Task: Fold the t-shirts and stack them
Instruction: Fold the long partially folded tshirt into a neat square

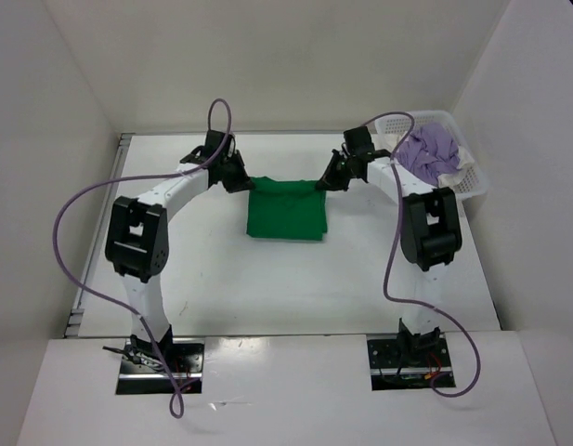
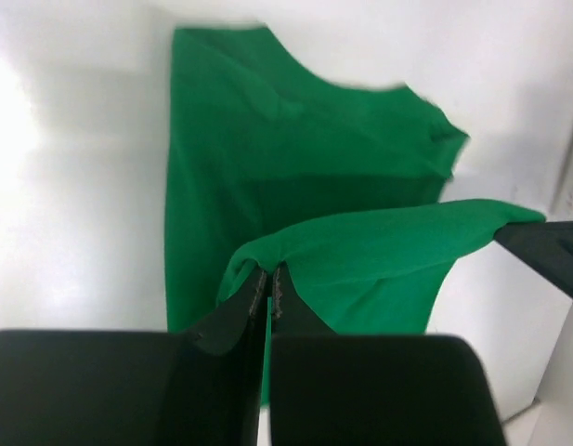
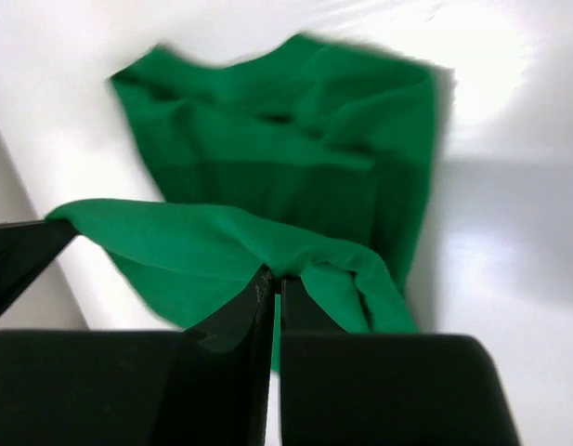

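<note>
White tabletop [image 1: 267, 279]: left gripper [image 2: 270, 279] and right gripper [image 3: 272, 279] pinch green fabric t-shirt [image 1: 286, 216] corners mid-fold; crumpled purple shirt [image 1: 430, 149] waits in white plastic basket [image 1: 474, 186].

The green t-shirt [image 1: 286, 216] lies on the table [image 1: 221, 269], far edge lifted taut. A purple shirt [image 1: 433, 149] sits crumpled in the basket [image 1: 476, 183].

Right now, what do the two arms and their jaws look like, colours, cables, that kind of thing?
The left arm and right arm match: white tube links joined by boxy black joint housings, each bolted to a black base plate. A purple cable loops loosely along each arm from base to wrist. The jaws are matte black, flat and tapering toward the tips.
</note>
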`<state>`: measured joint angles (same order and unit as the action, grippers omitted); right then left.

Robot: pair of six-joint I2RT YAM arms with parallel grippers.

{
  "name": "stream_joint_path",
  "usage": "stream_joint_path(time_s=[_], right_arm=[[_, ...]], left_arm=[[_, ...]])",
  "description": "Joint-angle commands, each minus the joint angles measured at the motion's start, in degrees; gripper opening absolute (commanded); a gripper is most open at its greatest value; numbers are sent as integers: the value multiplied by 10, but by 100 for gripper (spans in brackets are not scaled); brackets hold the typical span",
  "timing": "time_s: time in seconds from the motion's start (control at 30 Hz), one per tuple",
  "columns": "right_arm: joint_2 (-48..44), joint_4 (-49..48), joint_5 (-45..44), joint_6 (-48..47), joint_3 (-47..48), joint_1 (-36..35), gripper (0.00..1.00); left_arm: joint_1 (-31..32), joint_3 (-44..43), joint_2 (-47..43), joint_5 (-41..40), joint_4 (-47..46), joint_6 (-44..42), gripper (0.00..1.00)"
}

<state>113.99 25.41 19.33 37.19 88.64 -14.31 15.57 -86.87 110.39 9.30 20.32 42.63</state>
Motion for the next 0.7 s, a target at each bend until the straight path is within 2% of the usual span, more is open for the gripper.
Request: stream_joint_path(time_s=[0.0, 0.13, 0.2, 0.23, 0.27, 0.37, 0.4, 0.5, 0.53, 0.63, 0.67], right_arm=[[52, -17, -4, -21, 70, 16, 2], [109, -3, -4, -32, 133, 16, 3], [122, -3, -12, -27, 158, 21, 6], [122, -3, -12, -26, 158, 21, 16], [122, -3, -12, -21, 164, 21, 24], [98, -8, -12, -21, 164, 21, 40], [89, -8, -12, -21, 164, 21, 41], [50, 0, -20, -26, 149, 21, 42], [39, -5, -20, -26, 136, 16, 42], [1, -30, -1, -20, 61, 0, 23], [1, -49, 10, -19, 23, -5, 12]], left_arm=[[-19, -50, 60, -22, -27, 2, 0], [-33, -60, 84, -27, -60, 23, 9], [-39, -66, 78, -27, -80, 23, 26], [-39, -66, 71, -27, -89, 23, 38], [-39, -66, 57, -27, -95, 23, 56], [-45, -83, 27, -32, -88, 10, 72], [-45, -88, 19, -32, -88, 4, 82], [-45, -50, -20, 8, -105, 17, 80], [-35, -27, -40, 26, -126, 24, 72], [16, 44, -52, 45, -142, 30, 60], [38, 62, -52, 45, -147, 36, 55]])
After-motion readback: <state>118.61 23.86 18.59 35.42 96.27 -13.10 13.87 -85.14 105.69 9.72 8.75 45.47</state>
